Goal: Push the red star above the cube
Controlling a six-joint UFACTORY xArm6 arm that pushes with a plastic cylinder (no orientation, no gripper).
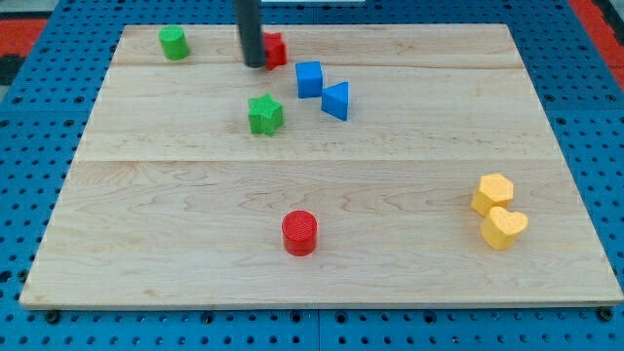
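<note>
The rod's tip point(253, 64), a bare rod with no fingers to open or close, touches the left side of the red star point(276, 49) at upper centre. The blue cube point(309, 79) sits just lower right. A short, steady rightward push should suffice; overshoot would carry the star past the cube.

I see the small red plastic star block point(276, 50) lying flat near the far edge, partly hidden on its left. The blue plastic cube point(309, 79) sits upright just right and nearer, apart from it.
</note>
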